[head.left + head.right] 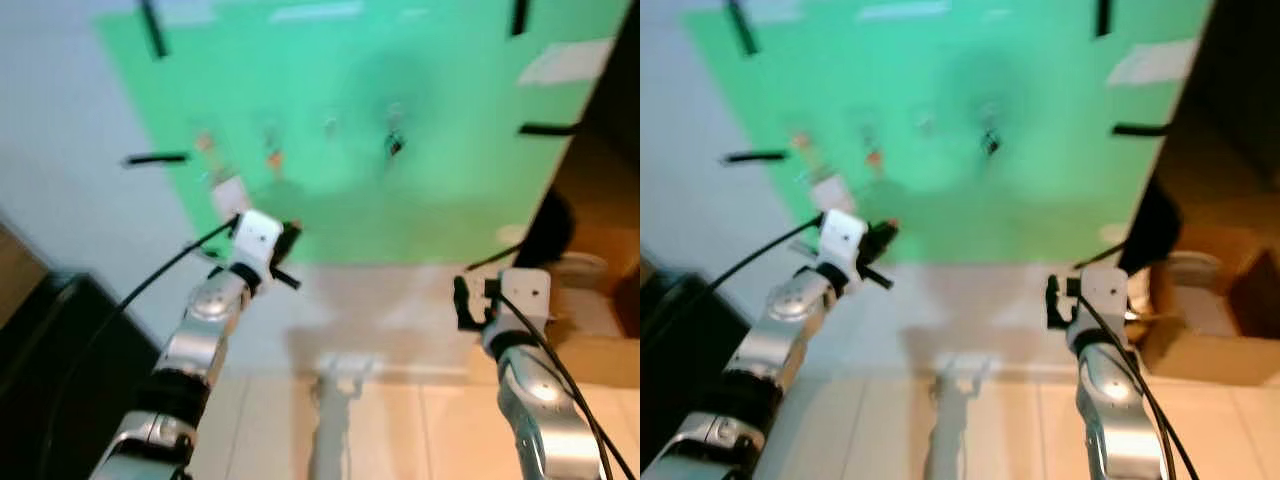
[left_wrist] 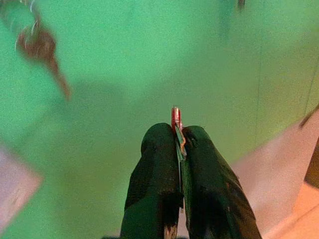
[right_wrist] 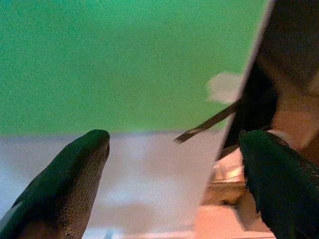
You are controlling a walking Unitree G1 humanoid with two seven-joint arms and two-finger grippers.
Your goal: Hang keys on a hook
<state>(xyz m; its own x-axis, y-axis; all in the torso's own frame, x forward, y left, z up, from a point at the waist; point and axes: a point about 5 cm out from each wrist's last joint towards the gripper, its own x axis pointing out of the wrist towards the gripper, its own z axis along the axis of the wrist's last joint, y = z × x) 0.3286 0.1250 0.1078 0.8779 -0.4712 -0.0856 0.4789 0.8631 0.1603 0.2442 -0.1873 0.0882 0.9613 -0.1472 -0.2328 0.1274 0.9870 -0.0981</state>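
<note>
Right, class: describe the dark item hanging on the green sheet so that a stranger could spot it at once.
Find the large green sheet taped to the pale wall. A row of small hanging items crosses its middle, and the dark hanging item is the one furthest to the robot's right. The others look pale or orange; this one is blackish, though too blurred to identify.

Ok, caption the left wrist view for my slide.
Left gripper pinching a red-tipped key, pointed at the green board.

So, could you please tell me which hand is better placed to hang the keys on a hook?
The left hand: it is shut on the red-tipped key and raised near the green board. The right hand is open, holding nothing, lower by the wall.
</note>
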